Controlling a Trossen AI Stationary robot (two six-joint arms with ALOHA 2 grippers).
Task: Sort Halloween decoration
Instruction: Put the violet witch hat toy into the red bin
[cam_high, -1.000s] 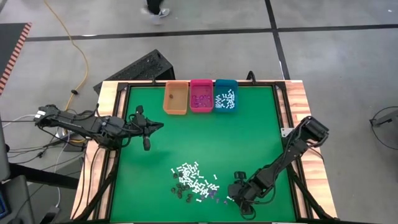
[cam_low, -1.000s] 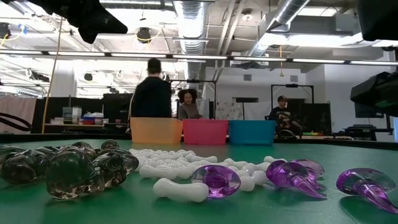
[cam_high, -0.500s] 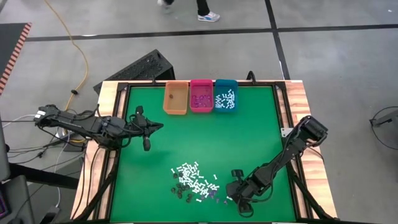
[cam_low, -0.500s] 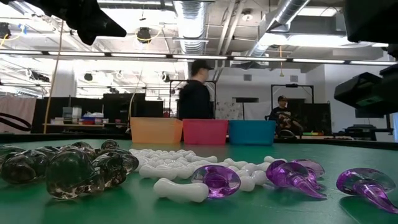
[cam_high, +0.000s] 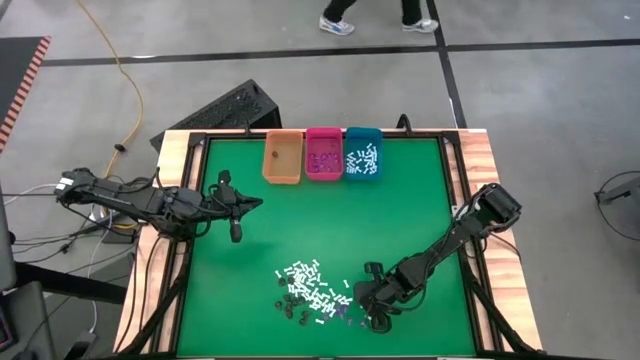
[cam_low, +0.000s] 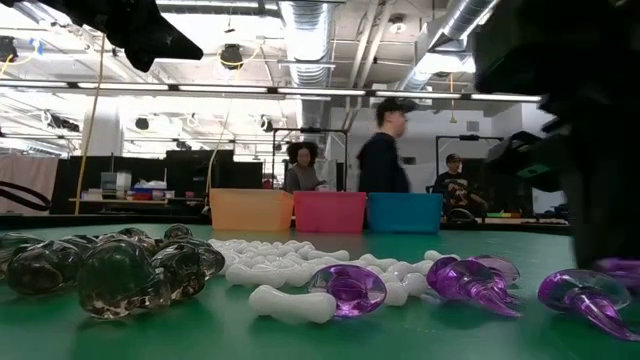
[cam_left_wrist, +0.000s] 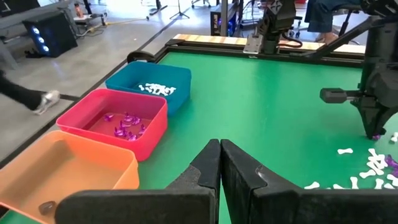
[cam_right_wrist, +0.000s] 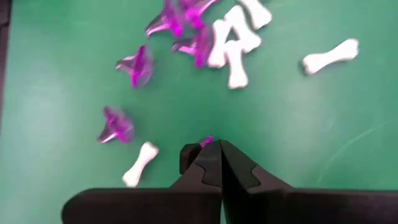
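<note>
The Halloween decoration lies as a pile (cam_high: 312, 292) near the table's front edge: white bone-shaped sticks (cam_low: 292, 302), purple bits (cam_low: 352, 288) and dark bits (cam_low: 112, 272). My right gripper (cam_high: 372, 316) stands at the pile's right edge, shut on a purple bit. In the right wrist view, more purple bits (cam_right_wrist: 138, 65) and white sticks (cam_right_wrist: 231, 38) lie on the green mat just beyond its fingers. My left gripper (cam_high: 256, 203) hovers shut over the table's left side, holding nothing, far from the pile. My right gripper pinches one small purple bit (cam_right_wrist: 206, 142) between the free ends of its two fingers. The fingers come from above, pointing down at the mat. Only a sliver of the bit shows beside the fingertips; whether it is clear of the mat I cannot tell.
Three bins stand side by side at the far edge: orange (cam_high: 282, 160), pink (cam_high: 324, 155) holding purple bits, teal (cam_high: 362, 153) holding white sticks. Open green mat (cam_high: 400, 220) lies between them and the pile. People move in the room behind the table.
My right gripper has moved toward the table's left edge, into the right side of the pile, and is still down at the mat, among the purple bits. The pile itself has stayed where it was.
</note>
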